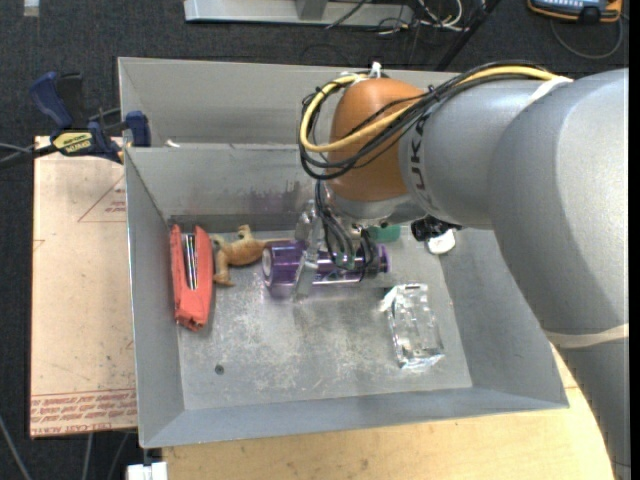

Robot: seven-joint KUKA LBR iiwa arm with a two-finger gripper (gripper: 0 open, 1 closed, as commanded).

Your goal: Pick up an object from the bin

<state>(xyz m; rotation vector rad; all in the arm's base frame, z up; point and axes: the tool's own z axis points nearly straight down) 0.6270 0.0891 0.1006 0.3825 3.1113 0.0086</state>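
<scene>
Grey bin (300,363) floor lies mostly bare; the hand (328,258) sits low over a purple toy (282,266) at mid-bin, probably set for a grasp. Open or gripping, I cannot tell. Left lies a red case (192,276), right a clear pack (412,326).

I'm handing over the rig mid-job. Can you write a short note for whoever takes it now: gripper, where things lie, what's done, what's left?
Gripper: low at the middle of the grey metal bin, right at the purple translucent plastic piece; whether it grips it cannot be told.
Things: red flat case along the left wall; tan toy animal between the case and the purple piece; clear plastic packet at the right front.
Done: the arm is down in the bin.
Left: confirm the grasp and lift; nothing is raised off the floor yet.
</scene>
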